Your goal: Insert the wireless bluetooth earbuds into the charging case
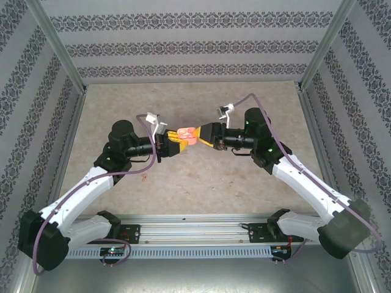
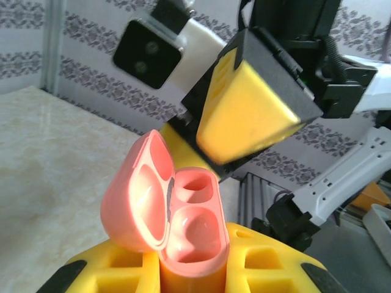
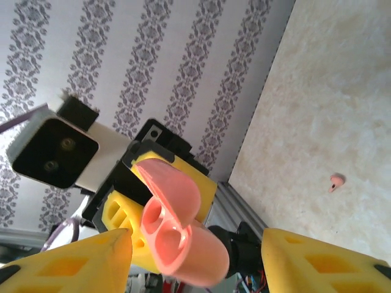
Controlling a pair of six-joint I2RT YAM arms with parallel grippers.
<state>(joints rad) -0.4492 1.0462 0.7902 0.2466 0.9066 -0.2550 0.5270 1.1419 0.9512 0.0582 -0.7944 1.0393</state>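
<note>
**Open salmon case held above mid-table between the two grippers**

Nearest the arm bases, a metal rail [image 1: 195,232] runs along the table's front edge. Just beyond it, close to the left arm's forearm, one tiny salmon earbud [image 1: 145,176] lies alone on the pale marbled table [image 1: 195,195]. The right wrist view shows this earbud [image 3: 335,182] well apart from the grippers.

Farther out, over the middle of the table, the two arms meet tip to tip. The left gripper [image 2: 192,271] is clamped on the body of the charging case [image 2: 183,226], its yellow fingers [image 2: 107,268] pressed on either side. The case stands upright in that grip with its lid [image 2: 131,195] swung open to one side. Its two wells are bare salmon plastic inside.

The right gripper [image 3: 195,253] faces the case from the other side. Its fingers [image 3: 73,262] are spread wide and the case's rounded end [image 3: 183,244] lies between them. From above, the case [image 1: 188,135] bridges the gap between the left gripper [image 1: 176,141] and the right gripper [image 1: 203,137].

Behind everything stands the patterned back wall [image 1: 195,46].
</note>
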